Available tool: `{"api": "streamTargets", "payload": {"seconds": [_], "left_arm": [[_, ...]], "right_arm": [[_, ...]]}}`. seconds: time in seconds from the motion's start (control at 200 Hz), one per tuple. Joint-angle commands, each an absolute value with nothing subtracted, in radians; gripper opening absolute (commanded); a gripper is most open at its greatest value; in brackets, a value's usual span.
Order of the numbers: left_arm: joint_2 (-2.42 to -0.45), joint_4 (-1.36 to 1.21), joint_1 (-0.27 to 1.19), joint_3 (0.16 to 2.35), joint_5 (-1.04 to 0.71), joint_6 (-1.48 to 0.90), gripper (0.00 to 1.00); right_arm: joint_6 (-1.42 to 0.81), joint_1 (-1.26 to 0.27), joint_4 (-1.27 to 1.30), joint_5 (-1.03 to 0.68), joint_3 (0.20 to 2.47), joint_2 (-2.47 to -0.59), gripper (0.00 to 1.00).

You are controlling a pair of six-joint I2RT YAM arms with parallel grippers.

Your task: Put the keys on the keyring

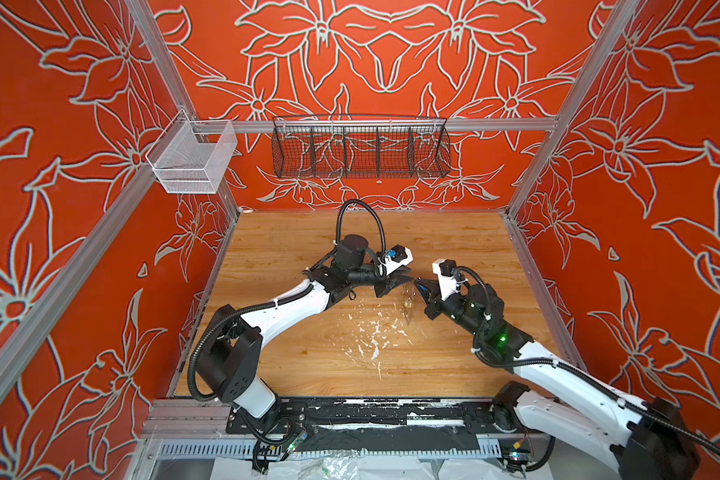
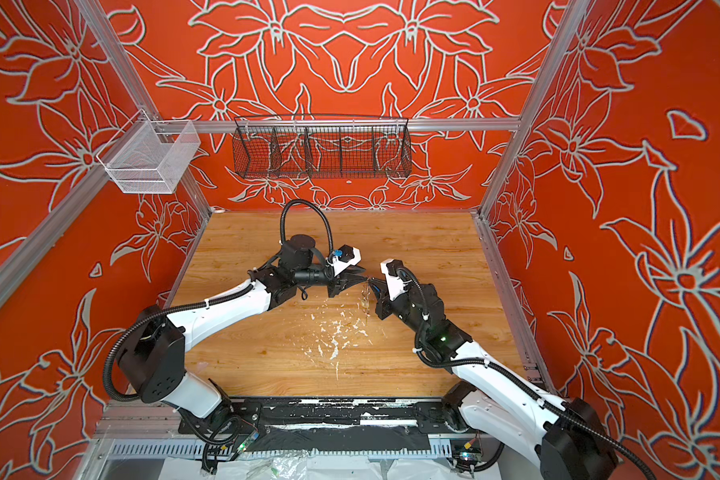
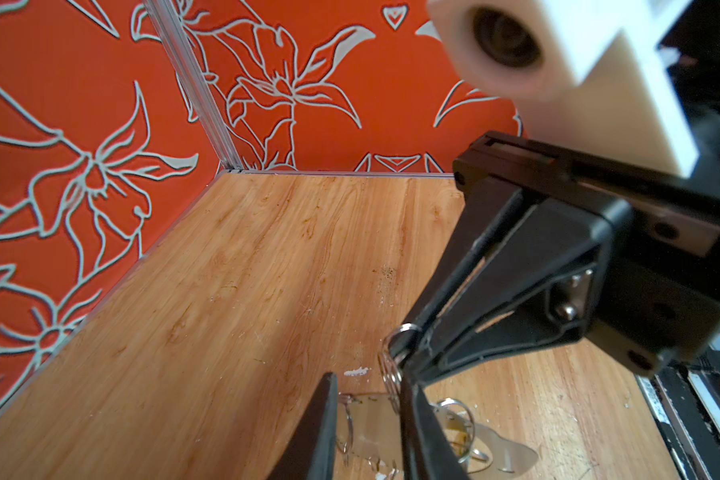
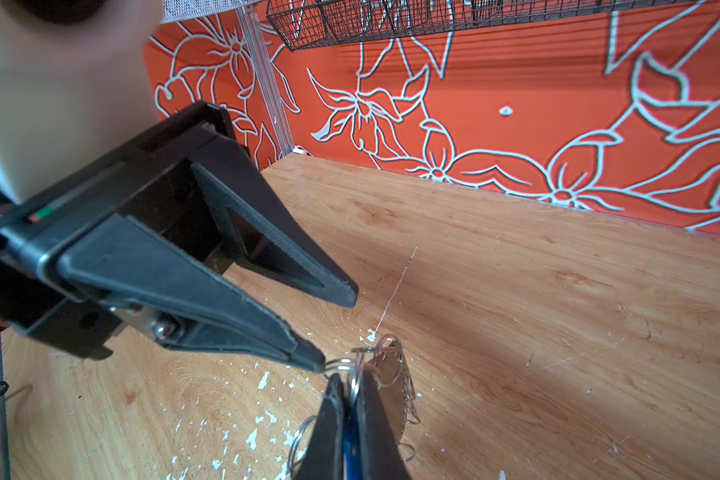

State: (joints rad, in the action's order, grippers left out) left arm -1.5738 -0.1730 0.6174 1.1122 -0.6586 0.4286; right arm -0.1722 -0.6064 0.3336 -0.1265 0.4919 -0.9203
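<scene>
I see my right gripper (image 4: 350, 380), black fingers pinched on sliver of blue plastic tag (image 4: 351, 446). My left gripper (image 4: 333, 328): jaws apart, lower fingertip (image 4: 308, 356) touching thin silver wire ring (image 4: 339, 365). Just behind, flat clear plastic keyring plate (image 4: 391, 374) on edge. Below, white-flecked light wooden table (image 4: 516, 291).

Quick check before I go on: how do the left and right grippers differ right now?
Jaws: the left gripper has its jaws apart, while the right gripper is shut. Load: the right gripper pinches a wire ring; the left gripper holds nothing, with only one fingertip at the ring. Shared: both have black pointed fingers, and their tips nearly meet above the table.
</scene>
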Motion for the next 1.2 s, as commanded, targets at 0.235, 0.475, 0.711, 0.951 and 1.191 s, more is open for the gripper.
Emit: {"api": "streamTargets", "payload": {"seconds": [0.235, 0.475, 0.711, 0.951, 1.191], "left_arm": [[-1.613, -0.111, 0.627, 1.163, -0.680, 0.456, 0.26], [-1.625, -0.109, 0.626, 1.170, -0.679, 0.458, 0.21], [-1.625, -0.112, 0.626, 1.170, -0.707, 0.465, 0.17], [-1.623, -0.135, 0.626, 1.157, -0.727, 0.466, 0.14], [-1.614, -0.155, 0.626, 1.140, -0.731, 0.473, 0.00]], "right_arm": [[-0.177, -0.612, 0.379, -0.115, 0.529, -0.913, 0.00], [-0.181, -0.612, 0.366, -0.127, 0.531, -0.897, 0.00], [-0.187, -0.614, 0.374, -0.138, 0.527, -0.899, 0.00], [-0.201, -0.612, 0.403, -0.164, 0.524, -0.924, 0.00], [-0.212, -0.615, 0.404, -0.170, 0.530, -0.932, 0.00]]}}
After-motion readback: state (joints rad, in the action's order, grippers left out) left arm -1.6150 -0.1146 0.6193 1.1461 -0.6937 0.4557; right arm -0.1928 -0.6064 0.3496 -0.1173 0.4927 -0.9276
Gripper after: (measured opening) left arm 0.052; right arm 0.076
